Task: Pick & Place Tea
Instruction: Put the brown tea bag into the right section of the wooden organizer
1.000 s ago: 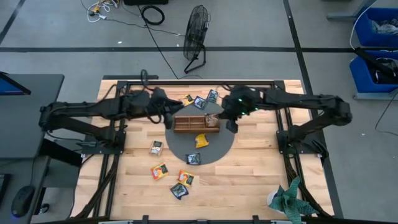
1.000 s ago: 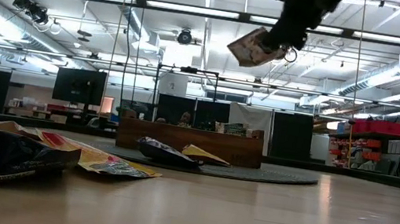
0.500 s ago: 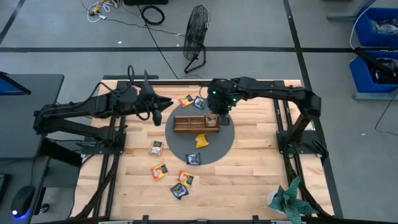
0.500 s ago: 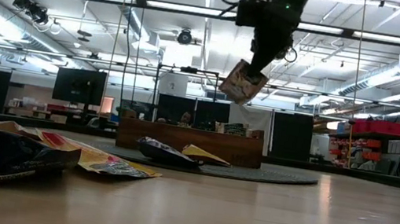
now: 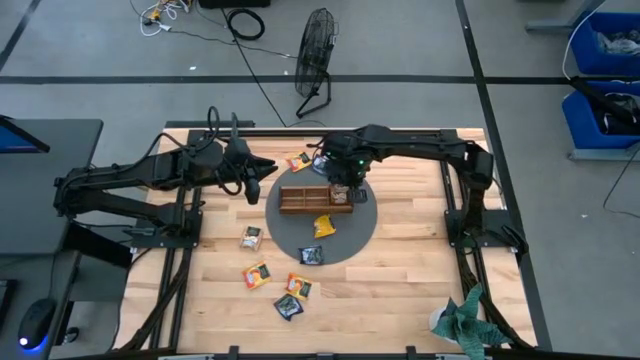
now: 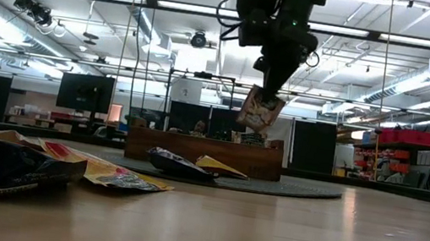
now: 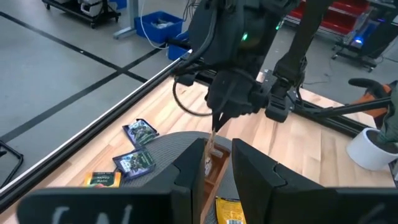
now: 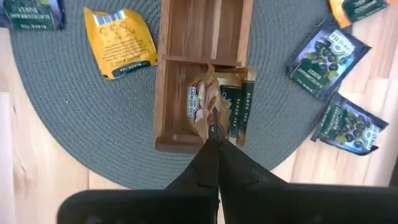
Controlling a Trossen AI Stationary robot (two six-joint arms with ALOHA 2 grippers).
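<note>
My right gripper hangs over the right end of the wooden tray, just above centre in the overhead frame, its fingers pinched shut on the top edge of a grey-white tea sachet. In the table-level view the sachet dangles slightly tilted in the upper middle of the frame, its lower edge just above the tray's rim and not yet resting inside. My right wrist camera looks straight down the closed fingers at the sachet, which sits over the end compartment of the tray, where other sachets already lie.

The tray stands on a round grey mat at the middle of the wooden table. A yellow sachet and a dark blue sachet lie on the mat below the tray in the overhead frame. Just above the tray, near the table's far edge, lie an orange sachet and blue sachets. Four more sachets are scattered lower left of centre on the bare wood: one grey-white, two orange and one dark.

My left gripper waits left of the tray, off the mat and raised above the table, its fingers parted with nothing between them.
</note>
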